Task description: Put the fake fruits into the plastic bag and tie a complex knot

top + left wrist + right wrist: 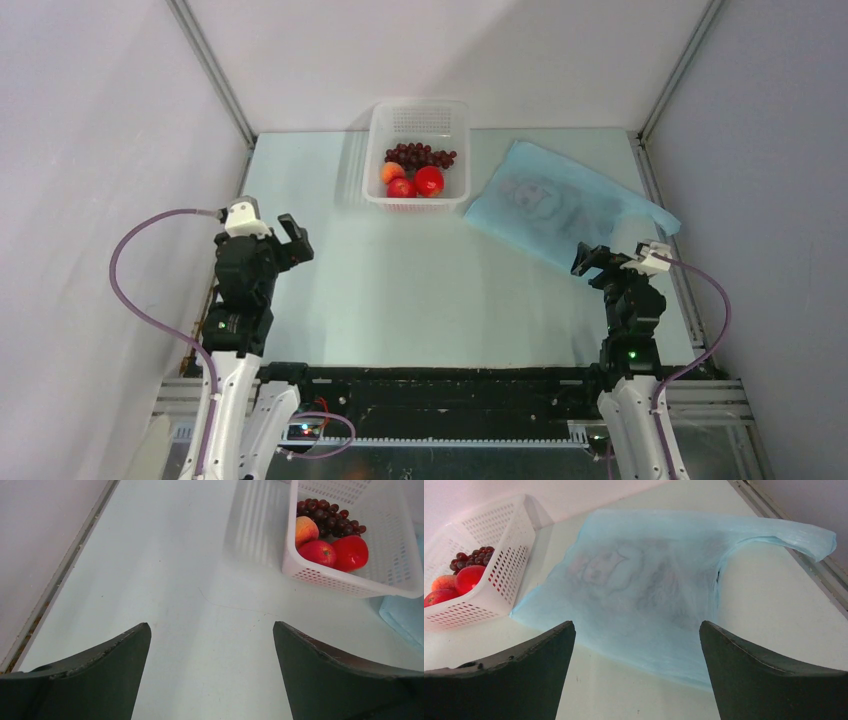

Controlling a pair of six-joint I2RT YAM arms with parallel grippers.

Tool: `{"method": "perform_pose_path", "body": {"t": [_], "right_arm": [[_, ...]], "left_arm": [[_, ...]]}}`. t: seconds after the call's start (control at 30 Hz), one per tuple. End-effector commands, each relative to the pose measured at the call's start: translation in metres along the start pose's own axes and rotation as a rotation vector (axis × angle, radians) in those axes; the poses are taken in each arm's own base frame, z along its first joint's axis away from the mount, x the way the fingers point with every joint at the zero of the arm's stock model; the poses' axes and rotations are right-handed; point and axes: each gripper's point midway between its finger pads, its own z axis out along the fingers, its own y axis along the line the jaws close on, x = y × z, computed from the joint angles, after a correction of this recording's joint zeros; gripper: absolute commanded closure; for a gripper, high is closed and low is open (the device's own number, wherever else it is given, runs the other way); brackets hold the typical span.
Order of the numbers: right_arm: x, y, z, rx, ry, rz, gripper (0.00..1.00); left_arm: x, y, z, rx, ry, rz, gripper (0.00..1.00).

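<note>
The fake fruits lie in a white perforated basket (372, 150) at the back centre: dark-red grapes (421, 155), two red round fruits (429, 180) and an orange-peach fruit (391, 171). They also show in the left wrist view: grapes (327, 515), red fruits (350, 552), peach fruit (306, 529). The light-blue plastic bag (560, 205) lies flat and empty on the table to the right of the basket; its printed side shows in the right wrist view (649, 585). No knot is visible. My left gripper (210, 630) is open and empty at the near left. My right gripper (636, 630) is open and empty just short of the bag's near edge.
The basket stands against the back wall, also seen at the left of the right wrist view (499, 575). Metal frame rails (665, 215) run along the table's sides. Bare table surface (420, 280) lies between the two arms.
</note>
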Motion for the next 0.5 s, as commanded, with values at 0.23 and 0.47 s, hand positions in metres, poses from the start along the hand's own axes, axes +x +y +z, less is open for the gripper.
{"method": "perform_pose_path", "body": {"t": [0.23, 0.47], "right_arm": [[-0.04, 0.012, 0.002, -0.02, -0.077, 0.022, 0.01], [-0.04, 0.028, 0.005, -0.084, 0.003, -0.005, 0.01]], "left_arm": [[-0.022, 0.015, -0.006, -0.096, -0.064, -0.038, 0.01], [-0.018, 0.023, -0.006, -0.144, -0.053, -0.035, 0.01]]}}
